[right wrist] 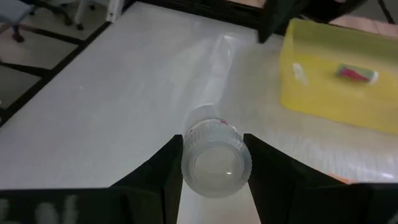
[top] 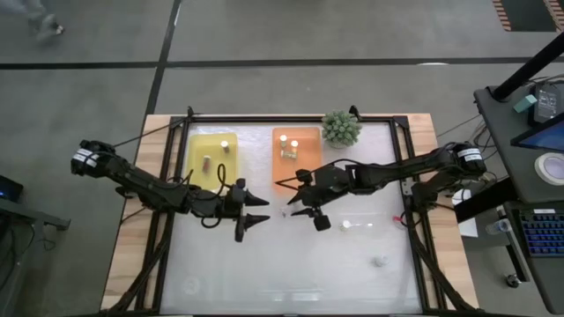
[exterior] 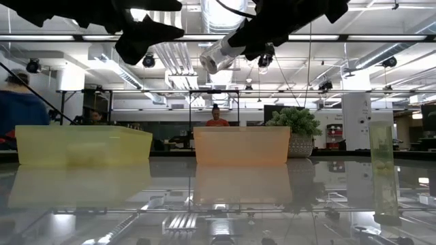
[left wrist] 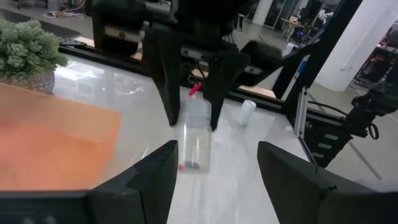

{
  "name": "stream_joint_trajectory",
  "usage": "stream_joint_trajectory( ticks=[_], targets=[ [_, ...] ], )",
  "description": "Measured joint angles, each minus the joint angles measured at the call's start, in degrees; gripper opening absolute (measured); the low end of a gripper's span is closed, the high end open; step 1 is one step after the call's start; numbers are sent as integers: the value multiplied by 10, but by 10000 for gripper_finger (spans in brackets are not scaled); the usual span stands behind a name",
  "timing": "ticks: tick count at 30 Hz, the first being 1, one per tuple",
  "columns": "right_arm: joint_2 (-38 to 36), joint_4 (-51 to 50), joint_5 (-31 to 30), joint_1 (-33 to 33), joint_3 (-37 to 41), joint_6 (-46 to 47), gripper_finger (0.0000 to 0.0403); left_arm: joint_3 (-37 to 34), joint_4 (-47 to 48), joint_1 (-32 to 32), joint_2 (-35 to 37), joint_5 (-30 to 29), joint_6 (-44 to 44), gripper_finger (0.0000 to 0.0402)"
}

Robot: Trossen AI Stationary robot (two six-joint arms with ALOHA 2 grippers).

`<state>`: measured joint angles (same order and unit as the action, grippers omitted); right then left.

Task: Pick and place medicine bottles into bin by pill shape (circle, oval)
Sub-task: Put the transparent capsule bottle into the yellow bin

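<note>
My left gripper (top: 257,209) hangs with fingers partly open, nothing between them, the yellow bin (top: 211,154) just beyond. My right gripper (right wrist: 212,163) pinches a clear medicine bottle (right wrist: 214,155) by its cap end between both fingers, lifted off the table (top: 352,264), beside the orange bin (top: 295,151).

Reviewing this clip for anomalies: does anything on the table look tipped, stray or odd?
Mostly in order. A bottle lies on its side on the table, and another sits apart nearer the front edge. The right gripper holds a clear bottle aloft; the left gripper is open beside it.
</note>
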<state>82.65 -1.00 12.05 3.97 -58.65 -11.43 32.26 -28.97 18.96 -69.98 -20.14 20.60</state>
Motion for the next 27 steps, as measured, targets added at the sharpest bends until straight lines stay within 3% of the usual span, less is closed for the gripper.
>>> stream_joint_trajectory(
  ticks=[10, 20, 27],
  targets=[
    [-5, 12, 26, -4, 14, -22, 141, 25, 6, 0, -1, -16, 1, 206],
    [-20, -5, 34, -4, 21, -35, 141, 85, 195, 2, -2, -19, 31, 205],
    [-20, 6, 34, -7, 24, -29, 141, 86, 206, 2, -3, -23, 26, 206]
  ],
)
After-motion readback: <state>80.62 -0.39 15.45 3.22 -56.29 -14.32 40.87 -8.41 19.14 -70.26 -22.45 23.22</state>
